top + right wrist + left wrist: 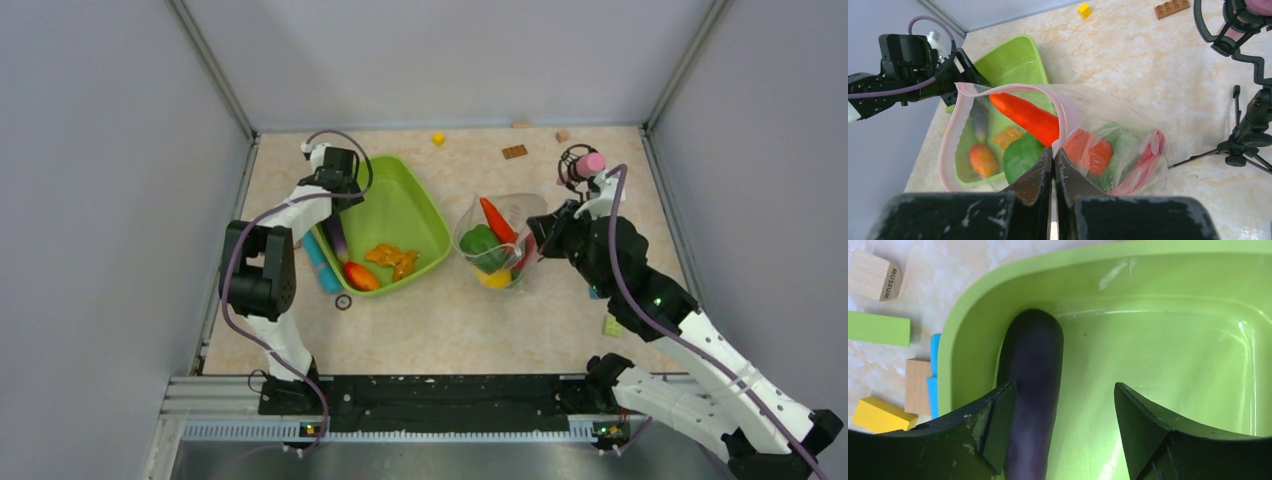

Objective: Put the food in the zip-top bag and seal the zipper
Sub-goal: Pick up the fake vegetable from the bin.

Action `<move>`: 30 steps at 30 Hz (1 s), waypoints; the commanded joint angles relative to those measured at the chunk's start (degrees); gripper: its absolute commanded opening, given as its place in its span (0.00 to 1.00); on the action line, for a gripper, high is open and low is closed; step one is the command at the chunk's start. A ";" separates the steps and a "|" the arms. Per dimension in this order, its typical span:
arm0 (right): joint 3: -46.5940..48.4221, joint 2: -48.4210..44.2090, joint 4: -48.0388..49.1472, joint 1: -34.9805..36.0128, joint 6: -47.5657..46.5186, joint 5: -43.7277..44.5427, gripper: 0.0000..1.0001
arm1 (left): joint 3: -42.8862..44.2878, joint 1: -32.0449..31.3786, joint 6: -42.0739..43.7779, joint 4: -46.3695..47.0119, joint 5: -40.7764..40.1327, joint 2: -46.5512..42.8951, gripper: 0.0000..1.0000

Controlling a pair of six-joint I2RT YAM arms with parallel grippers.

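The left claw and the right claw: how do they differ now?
The left claw is open; the right claw is shut. The left claw hangs over the eggplant in the green tray; the right claw pinches the mouth edge of the clear bag. Both are black.

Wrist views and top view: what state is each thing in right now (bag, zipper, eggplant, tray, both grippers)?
Bag: mouth open, with a carrot and a pepper inside.
Zipper: unsealed.
Eggplant: lying in the tray, not gripped.
Tray: upright, food inside.
Left gripper: open over the eggplant.
Right gripper: shut on the bag's rim.
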 commanded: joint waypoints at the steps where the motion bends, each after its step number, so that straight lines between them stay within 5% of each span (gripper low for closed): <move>1: -0.13 0.42 2.95 -0.03 -1.30 3.86 0.00 | 2.99 0.55 0.39 3.10 -3.48 1.67 0.76; 10: -0.14 1.06 2.96 0.06 -1.91 6.26 0.00 | 5.99 1.09 -0.20 2.13 -4.39 6.86 0.71; 17: -0.22 1.18 2.98 0.00 -1.99 7.58 0.00 | 6.12 1.16 -1.42 3.24 3.40 9.06 0.62; 22: -0.31 1.01 3.01 0.04 -1.85 7.48 0.00 | 7.75 1.16 -0.89 1.73 5.72 9.70 0.36; 26: -0.31 0.80 2.95 0.04 -1.77 7.27 0.00 | 8.46 1.21 -0.66 0.15 6.67 8.08 0.00; 30: -0.31 0.70 2.97 -0.01 -1.58 6.49 0.00 | 6.46 1.08 -1.04 1.90 9.72 1.54 0.00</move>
